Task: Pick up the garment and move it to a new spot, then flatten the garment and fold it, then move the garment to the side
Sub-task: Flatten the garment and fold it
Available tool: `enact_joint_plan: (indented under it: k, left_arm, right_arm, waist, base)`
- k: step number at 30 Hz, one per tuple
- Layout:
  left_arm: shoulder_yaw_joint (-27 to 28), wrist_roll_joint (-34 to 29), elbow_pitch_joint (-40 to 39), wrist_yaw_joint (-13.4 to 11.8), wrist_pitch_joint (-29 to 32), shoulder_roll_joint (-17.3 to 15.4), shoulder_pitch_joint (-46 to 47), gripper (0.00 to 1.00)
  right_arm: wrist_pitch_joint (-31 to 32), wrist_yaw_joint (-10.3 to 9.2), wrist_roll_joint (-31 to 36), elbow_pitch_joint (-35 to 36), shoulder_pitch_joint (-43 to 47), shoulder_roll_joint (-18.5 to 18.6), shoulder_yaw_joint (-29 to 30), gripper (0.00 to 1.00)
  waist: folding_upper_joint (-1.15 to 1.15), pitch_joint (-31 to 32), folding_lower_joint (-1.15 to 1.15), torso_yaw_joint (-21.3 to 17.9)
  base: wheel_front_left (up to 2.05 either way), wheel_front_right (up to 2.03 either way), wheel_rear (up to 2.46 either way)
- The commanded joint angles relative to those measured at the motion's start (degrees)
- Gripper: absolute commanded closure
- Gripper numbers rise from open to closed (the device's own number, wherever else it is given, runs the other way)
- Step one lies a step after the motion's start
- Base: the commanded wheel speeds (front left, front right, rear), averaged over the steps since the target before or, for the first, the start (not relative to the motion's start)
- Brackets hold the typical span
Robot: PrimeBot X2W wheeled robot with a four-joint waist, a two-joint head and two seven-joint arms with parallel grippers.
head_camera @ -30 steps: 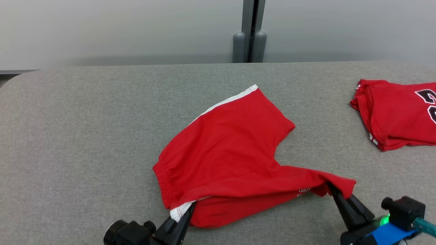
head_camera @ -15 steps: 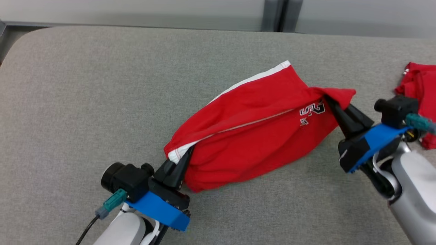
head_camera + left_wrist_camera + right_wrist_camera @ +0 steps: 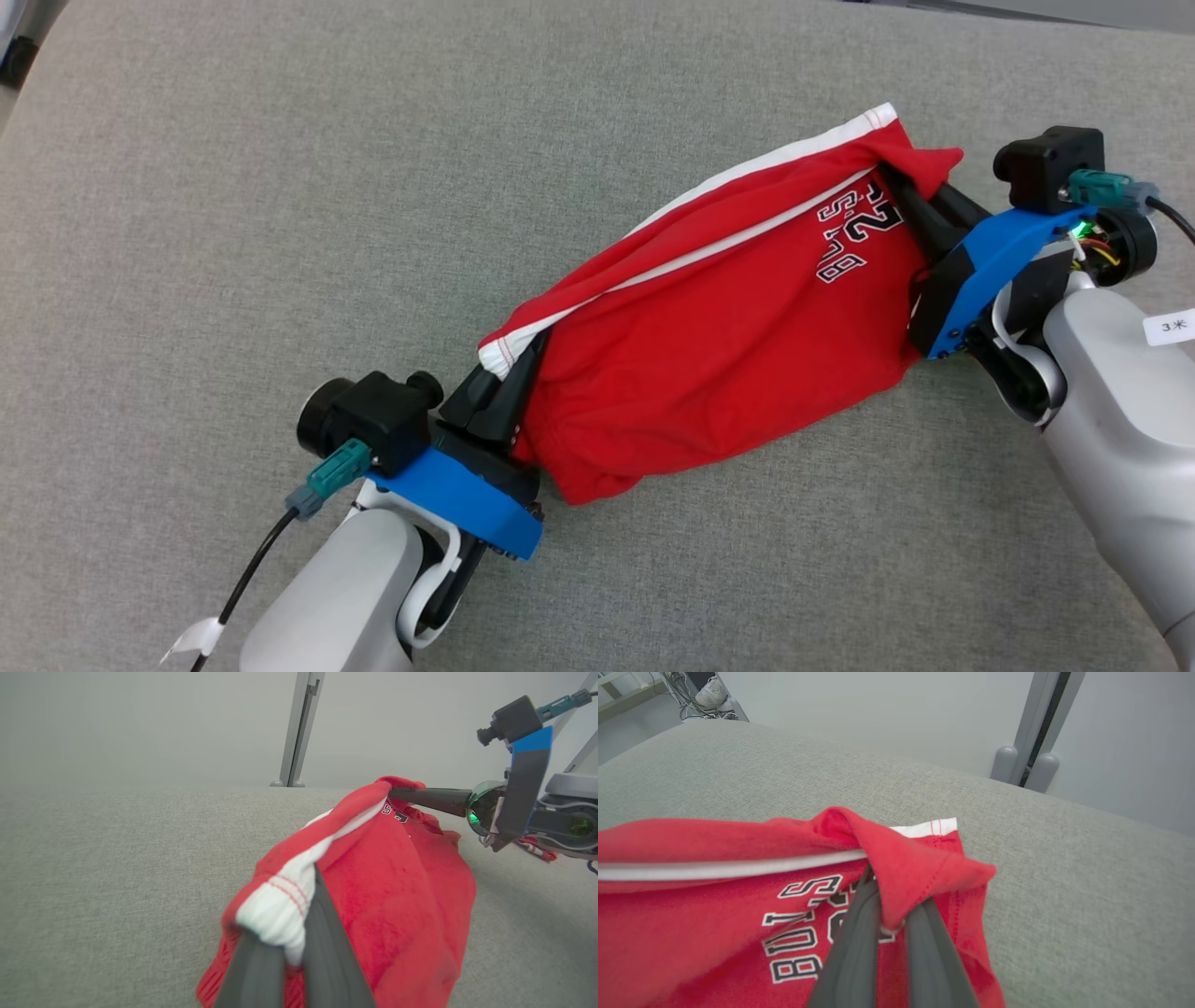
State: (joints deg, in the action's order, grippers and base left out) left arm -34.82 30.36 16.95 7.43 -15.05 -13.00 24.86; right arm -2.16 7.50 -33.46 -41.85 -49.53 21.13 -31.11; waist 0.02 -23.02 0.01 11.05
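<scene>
A red garment (image 3: 709, 345) with white side stripes and black-and-white lettering hangs stretched between both grippers above the grey padded table (image 3: 233, 205). My left gripper (image 3: 513, 359) is shut on its white-trimmed corner (image 3: 280, 905) at the lower left. At the upper right, my right gripper (image 3: 901, 182) is shut on the opposite red corner (image 3: 896, 868). The cloth's lower edge sags onto the table. In the left wrist view the right gripper (image 3: 397, 794) shows at the far end of the garment (image 3: 397, 882).
The grey table (image 3: 1087, 882) reaches in all directions around the garment. A grey post (image 3: 1031, 732) stands against the pale wall behind the table. Cables and a shoe (image 3: 710, 693) lie on the floor past the far left corner.
Both grippers have carried the garment forward, away from me, folding its near edge over so the lettering faces up. The head camera tilted down, so the second red garment left the picture.
</scene>
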Motion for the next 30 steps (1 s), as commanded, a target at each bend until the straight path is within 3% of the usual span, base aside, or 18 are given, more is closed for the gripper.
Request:
enact_joint_plan:
  k: [1, 2, 3, 4, 5, 20, 25, 30]
  left_arm:
    - [-0.07, 0.28, 0.40, 0.08, -0.14, 0.07, 1.02, 1.00]
    - [-0.02, 0.59, 1.00, 0.08, -0.15, 0.26, 1.09, 0.94]
    - [-0.42, 0.99, 1.62, 0.08, -0.15, 0.44, 1.17, 0.60]
    - [-0.57, 1.10, 1.87, 0.09, -0.15, 0.51, 1.58, 0.16]
    - [-0.44, 1.06, 2.06, 0.08, -0.15, 0.53, 1.89, 0.00]
    - [4.79, -2.15, -2.65, 0.10, -0.15, -1.29, -9.74, 0.00]
    - [10.23, -4.37, -6.02, 0.01, -0.15, -1.27, -12.47, 0.00]
    - [22.13, -11.43, -12.56, -2.92, -0.14, 3.75, -15.22, 0.00]
  right_arm:
    - [-0.77, 0.00, -0.27, -0.95, -1.36, -0.06, -0.43, 1.00]
    - [-1.35, 0.00, -0.36, -1.79, -1.92, -0.24, -1.02, 0.81]
    - [-1.90, 0.00, -0.49, -2.62, -2.35, -0.42, -1.47, 0.52]
    - [-2.39, 0.00, -0.70, -3.42, -2.60, -0.56, -1.90, 0.00]
    - [-2.88, 0.00, -0.88, -4.22, -2.74, -0.63, -2.51, 0.00]
    - [-9.13, 0.00, -5.42, -9.00, 3.54, 3.37, -8.09, 0.00]
    - [-9.07, 0.00, -5.14, -10.84, 3.75, 4.24, -8.54, 0.00]
    - [-8.38, 0.00, -5.00, -14.04, 2.65, 3.44, -8.51, 0.00]
  waist:
    - [-0.02, -0.36, -0.01, 0.21]
    - [-0.02, -0.45, -0.01, 0.21]
    - [-0.02, -0.49, -0.01, 0.16]
    - [-0.02, -0.51, -0.01, 0.10]
    - [-0.02, -0.40, -0.01, 0.07]
    - [-0.02, 6.45, -0.01, 0.06]
    - [-0.02, 7.20, -0.01, 0.74]
    - [-0.02, 7.22, -0.01, 1.52]
  base:
    - [0.00, 0.00, 0.00]
    - [0.00, 0.00, 0.00]
    - [0.00, 0.00, 0.00]
    - [0.00, 0.00, 0.00]
    - [0.00, 0.00, 0.00]
    - [0.00, 0.00, 0.00]
    - [0.00, 0.00, 0.00]
    - [0.00, 0.00, 0.00]
